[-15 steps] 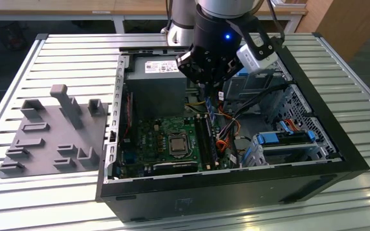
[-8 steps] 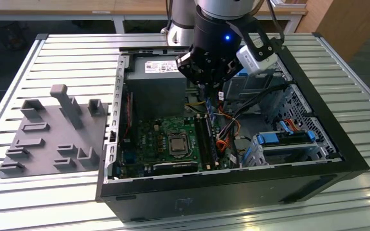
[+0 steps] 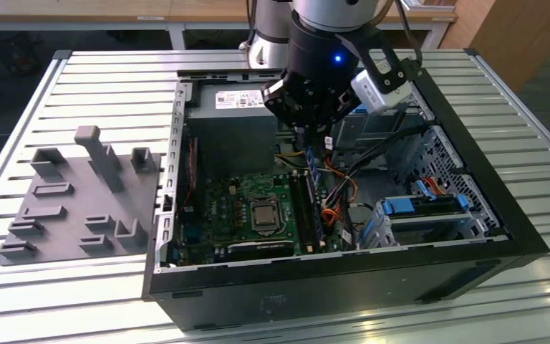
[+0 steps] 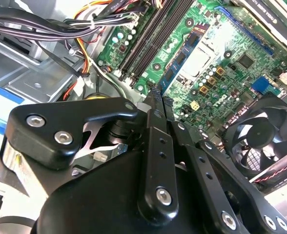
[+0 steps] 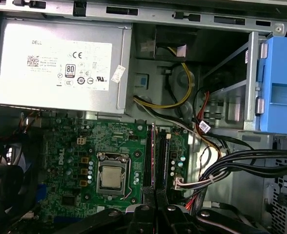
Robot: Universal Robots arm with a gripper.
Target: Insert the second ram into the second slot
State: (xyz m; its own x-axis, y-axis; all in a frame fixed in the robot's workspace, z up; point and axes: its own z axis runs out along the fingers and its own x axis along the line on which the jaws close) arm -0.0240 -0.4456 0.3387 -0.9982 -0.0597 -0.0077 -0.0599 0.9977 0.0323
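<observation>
Found the black computer case [image 3: 351, 279] nearest, lying open side up on a slatted metal table [image 3: 65, 301]. Noted a grey moulded fixture [image 3: 74, 201] resting on the slats at the exterior view's left, just beside the case. Looked into the case and saw the green motherboard [image 3: 223, 208] flat on its floor, with the processor socket [image 3: 258, 213] near the middle and the long dark memory slots [image 3: 304, 208] just to the exterior view's right of it. Spotted bright-blue drive-bay clips [image 3: 428, 204] farther toward the exterior view's right, past orange and black cables [image 3: 331, 215]. Made out the gripper [image 3: 304, 143] hanging above the far end of those slots, in the upper middle of the exterior view, apart from the board. Saw in the second wrist view the black fingers [image 4: 153, 141] drawn close together on a thin blue edge, taken to be the second ram [image 4: 159, 91], held between the tips and not yet seated. Could not tell the full length of the stick, hidden by the fingers. Saw in the first wrist view the slots running straight away from the fingertips, in line with them. Noted the grey power supply [image 3: 227, 136] with a white label beyond the gripper, against the far wall of the case. Saw the arm [image 3: 328, 14] rising out of the upper edge of the frame, and a wooden tabletop [image 3: 84, 8] farthest back.
</observation>
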